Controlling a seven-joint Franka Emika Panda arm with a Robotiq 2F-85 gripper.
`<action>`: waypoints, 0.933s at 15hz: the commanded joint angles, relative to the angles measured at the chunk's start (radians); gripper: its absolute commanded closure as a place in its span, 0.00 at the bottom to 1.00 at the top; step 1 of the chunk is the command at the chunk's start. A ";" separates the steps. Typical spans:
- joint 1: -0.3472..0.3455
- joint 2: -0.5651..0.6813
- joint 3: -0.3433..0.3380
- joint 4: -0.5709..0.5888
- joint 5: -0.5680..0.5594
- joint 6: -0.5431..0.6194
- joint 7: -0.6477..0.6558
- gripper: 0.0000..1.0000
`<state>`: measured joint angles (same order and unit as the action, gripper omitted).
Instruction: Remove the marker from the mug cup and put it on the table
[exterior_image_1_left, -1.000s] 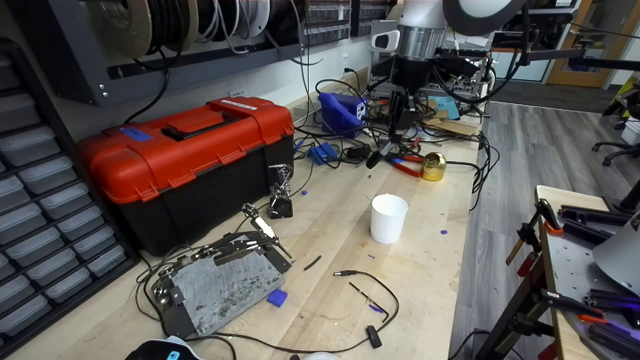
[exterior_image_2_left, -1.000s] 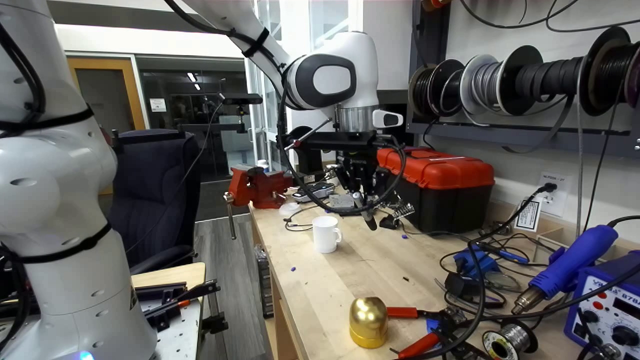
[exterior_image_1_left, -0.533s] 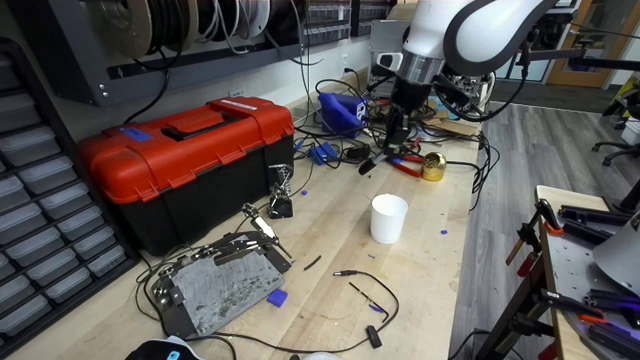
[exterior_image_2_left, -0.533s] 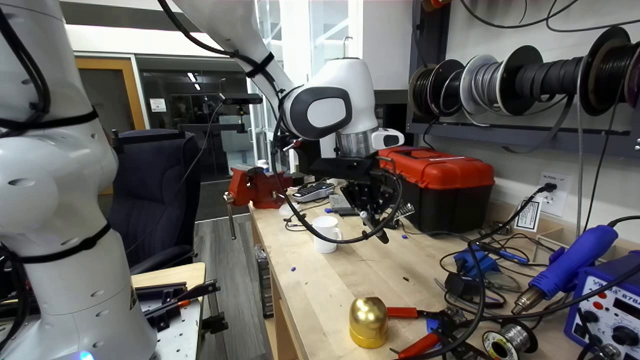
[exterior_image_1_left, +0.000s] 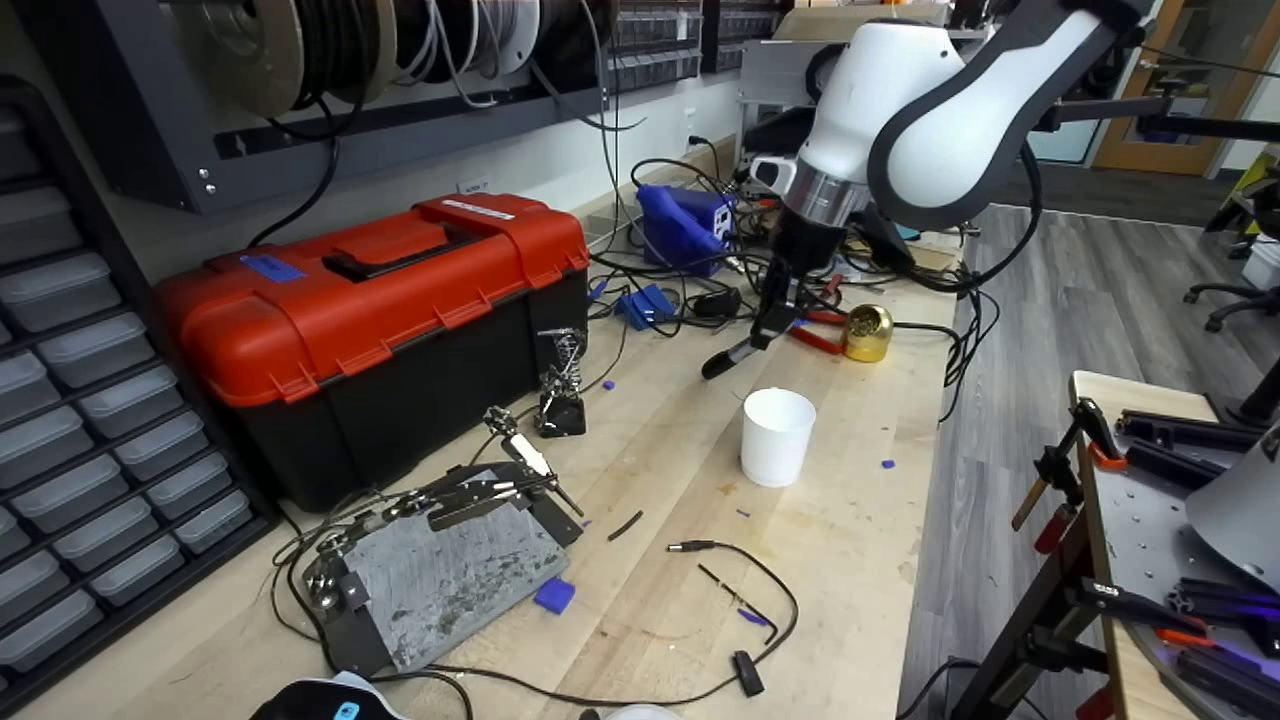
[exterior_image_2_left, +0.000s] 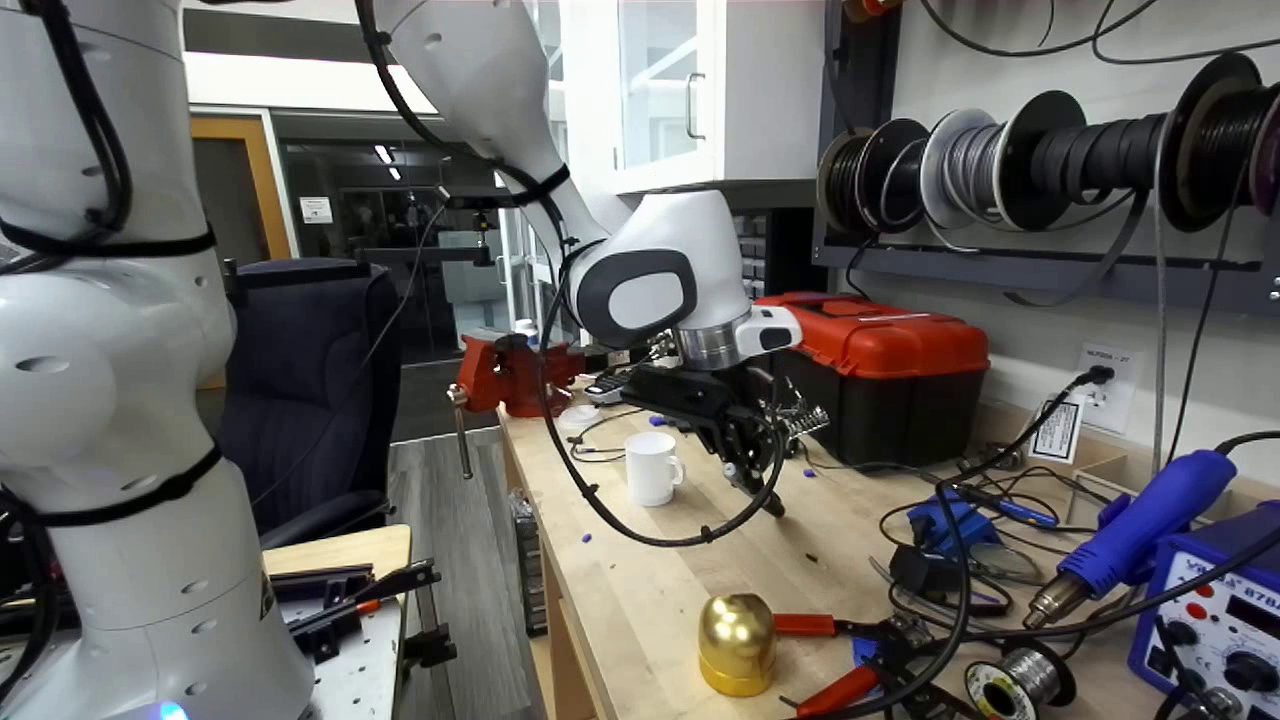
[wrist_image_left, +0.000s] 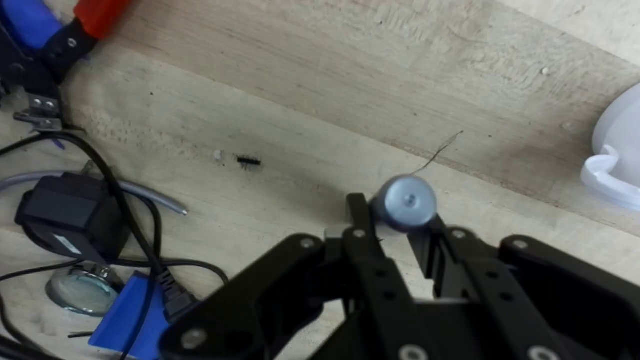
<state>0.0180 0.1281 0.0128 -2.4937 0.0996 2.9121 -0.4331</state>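
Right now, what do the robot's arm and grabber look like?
The arm is white and rounded, with a dark grey ring, a silver band, and a black cable held by black straps. The gripper is black, with slim fingers and round silvery screws.

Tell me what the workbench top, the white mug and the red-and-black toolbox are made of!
Workbench top: wood, fairly dull, with grain and seams showing.
Mug: maybe glazed ceramic, maybe plastic; smooth, evenly white sides.
Toolbox: probably plastic with a satin finish; its red top catches soft highlights.
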 joint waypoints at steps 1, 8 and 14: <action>-0.018 0.040 0.038 -0.015 -0.010 0.068 0.058 0.50; 0.004 0.032 0.009 -0.019 -0.125 0.056 0.168 0.07; -0.011 0.050 0.004 0.009 -0.196 0.042 0.196 0.00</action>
<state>0.0183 0.1793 0.0050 -2.4859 -0.0852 2.9573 -0.2479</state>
